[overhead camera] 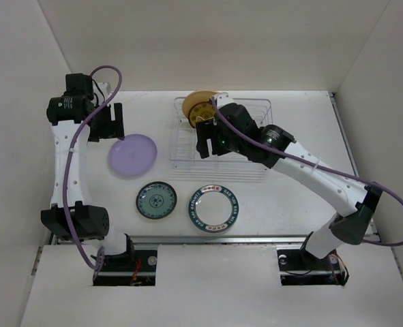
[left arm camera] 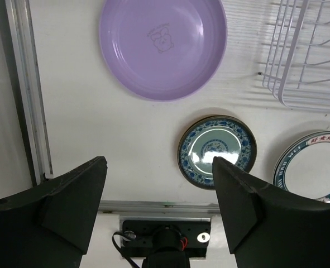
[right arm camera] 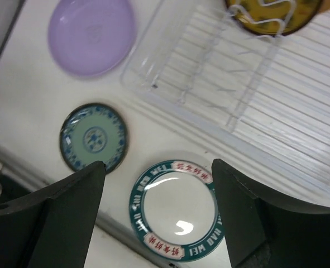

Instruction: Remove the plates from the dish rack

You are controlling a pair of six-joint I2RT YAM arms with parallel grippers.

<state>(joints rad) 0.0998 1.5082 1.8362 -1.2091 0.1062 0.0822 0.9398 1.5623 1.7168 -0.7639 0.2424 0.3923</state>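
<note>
You have a white worktop [overhead camera: 290, 197] carrying everything, and the biggest item on it is the rectangular silver wire dish rack [overhead camera: 184, 146], which serves as your reference. Just left of the rack, the plain lilac round plate [overhead camera: 132, 155] lies flat on the worktop, apart from the rack's wires. In front of the rack, on the near side, the white round plate with the dark teal lettered rim [overhead camera: 213, 208] also lies flat. At the rack's far left corner, a tan-yellow round plate [overhead camera: 200, 103] stands on edge among the upright prongs; whether a second plate sits against it you cannot tell. Near the rack's near left corner, beside the teal-rimmed plate, lies the small dark-rimmed plate with the teal patterned centre [overhead camera: 155, 201]. Your right end effector [right arm camera: 158, 164] hangs over the rack's left part, fingers spread and empty. Your left end effector [left arm camera: 159, 162] hovers left of the rack, beyond the lilac plate, likewise released and holding nothing.
</note>
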